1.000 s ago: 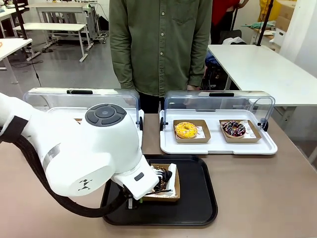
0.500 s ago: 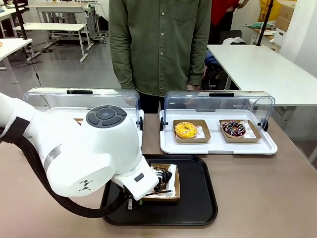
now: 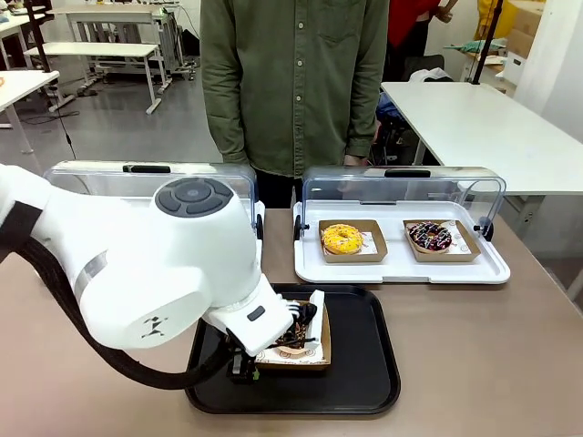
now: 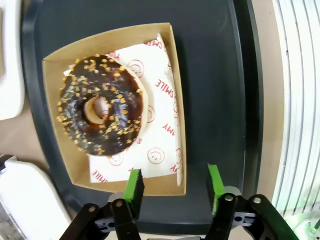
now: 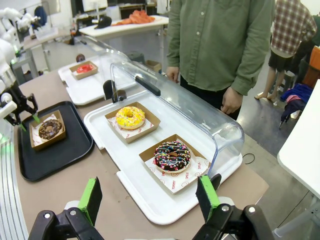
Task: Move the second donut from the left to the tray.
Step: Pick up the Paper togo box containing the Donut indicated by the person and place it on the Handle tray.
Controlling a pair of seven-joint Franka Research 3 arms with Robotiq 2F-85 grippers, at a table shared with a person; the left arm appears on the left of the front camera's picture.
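The chocolate-iced donut with light sprinkles lies in its brown cardboard box on white paper, and the box rests on the black tray. My left gripper hangs open just above the box's near corner, one green pad over the box wall and the other over bare tray. From the front, the left arm's wrist covers part of the box and donut. The right wrist view shows the donut and the left gripper. My right gripper is open and holds nothing.
A white display tray with a raised clear lid holds a yellow donut and a dark, colour-sprinkled donut. A second display tray holds a red donut. A person in a green shirt stands at the far side.
The left arm has lifted slightly. More of the box and donut shows beside the wrist. The box stays on the tray.
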